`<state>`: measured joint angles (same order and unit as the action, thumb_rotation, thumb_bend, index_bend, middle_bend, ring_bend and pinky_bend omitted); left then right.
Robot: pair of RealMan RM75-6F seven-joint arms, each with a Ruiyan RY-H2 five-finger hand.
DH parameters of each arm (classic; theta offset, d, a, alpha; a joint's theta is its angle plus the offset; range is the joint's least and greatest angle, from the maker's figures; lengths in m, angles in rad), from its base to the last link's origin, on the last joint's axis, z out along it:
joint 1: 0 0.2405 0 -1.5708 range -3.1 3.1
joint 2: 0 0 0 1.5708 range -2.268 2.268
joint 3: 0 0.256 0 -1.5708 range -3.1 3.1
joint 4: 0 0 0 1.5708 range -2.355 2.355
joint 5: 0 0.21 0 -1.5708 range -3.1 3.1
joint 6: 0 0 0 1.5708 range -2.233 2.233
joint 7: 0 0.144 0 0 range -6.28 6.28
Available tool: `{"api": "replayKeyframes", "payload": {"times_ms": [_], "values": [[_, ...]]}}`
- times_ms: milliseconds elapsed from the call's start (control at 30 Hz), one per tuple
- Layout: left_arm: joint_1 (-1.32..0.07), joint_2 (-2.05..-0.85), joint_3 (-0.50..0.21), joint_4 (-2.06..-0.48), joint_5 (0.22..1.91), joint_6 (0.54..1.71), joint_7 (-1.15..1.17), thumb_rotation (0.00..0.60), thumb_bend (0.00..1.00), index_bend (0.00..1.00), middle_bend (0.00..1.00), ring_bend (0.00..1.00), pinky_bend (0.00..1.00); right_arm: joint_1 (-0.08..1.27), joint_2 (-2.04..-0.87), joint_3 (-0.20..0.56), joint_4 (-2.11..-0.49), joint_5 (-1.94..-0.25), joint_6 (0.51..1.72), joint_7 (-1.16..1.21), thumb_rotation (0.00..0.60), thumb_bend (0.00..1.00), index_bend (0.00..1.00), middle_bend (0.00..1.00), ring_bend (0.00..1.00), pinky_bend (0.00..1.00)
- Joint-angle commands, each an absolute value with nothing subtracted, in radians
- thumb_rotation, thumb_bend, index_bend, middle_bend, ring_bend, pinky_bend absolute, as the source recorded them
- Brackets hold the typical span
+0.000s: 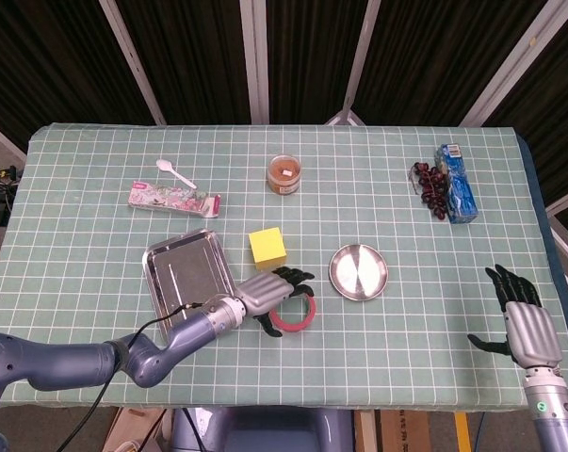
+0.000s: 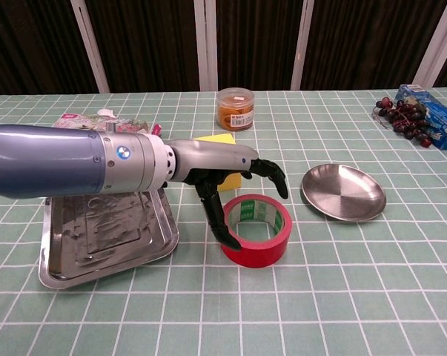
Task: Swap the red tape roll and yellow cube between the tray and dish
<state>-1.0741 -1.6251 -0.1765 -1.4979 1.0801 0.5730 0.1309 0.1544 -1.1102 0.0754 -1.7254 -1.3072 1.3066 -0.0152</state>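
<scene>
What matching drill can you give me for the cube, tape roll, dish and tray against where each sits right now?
Things:
1. yellow cube
2. red tape roll
3. round metal dish
4. rectangular metal tray

Places or states:
A. lies empty, right of the tape roll
B. under the fingers of the left hand, on the table mat
C. lies empty, beside the left forearm
D. stands on the mat behind the tape roll, in neither container

Pairs: 1-D, 2-B, 3-A, 4-C
</scene>
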Motion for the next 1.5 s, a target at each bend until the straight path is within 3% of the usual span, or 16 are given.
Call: {"api": "replayKeyframes", "payload": {"times_ms": [33, 633, 1300, 1500], "values": [[-1.077, -1.633, -0.167, -1.486, 1.078, 0.575, 0.137, 0.600, 0.00, 0.20, 0.00, 0.00, 0.05, 0.154, -1.110, 0.076, -1.725, -1.307, 1.305, -0.011, 0.600, 0.00, 0.05, 0.00, 0.00, 0.04], [-1.070, -1.722, -0.145, -1.377, 1.191, 0.568, 0.020, 0.600, 0.03, 0.20, 0.00, 0.00, 0.08, 0.152, -1.115, 0.085, -1.718, -1.297, 1.298, 0.007, 0.600, 0.00, 0.05, 0.00, 0.00, 0.04], [-1.041, -1.672, -0.147, -1.401, 1.285, 0.605, -0.095, 0.600, 0.03, 0.20, 0.00, 0.00, 0.11, 0.153, -1.114, 0.091, -1.718, -1.283, 1.281, 0.024, 0.600, 0.00, 0.06, 0.00, 0.00, 0.04], [-1.039, -1.701, -0.147, -1.381, 1.303, 0.608, -0.143, 0.600, 0.00, 0.19, 0.00, 0.00, 0.07, 0.156, -1.114, 0.091, -1.716, -1.276, 1.270, 0.028, 0.600, 0.00, 0.06, 0.00, 0.00, 0.04]]}}
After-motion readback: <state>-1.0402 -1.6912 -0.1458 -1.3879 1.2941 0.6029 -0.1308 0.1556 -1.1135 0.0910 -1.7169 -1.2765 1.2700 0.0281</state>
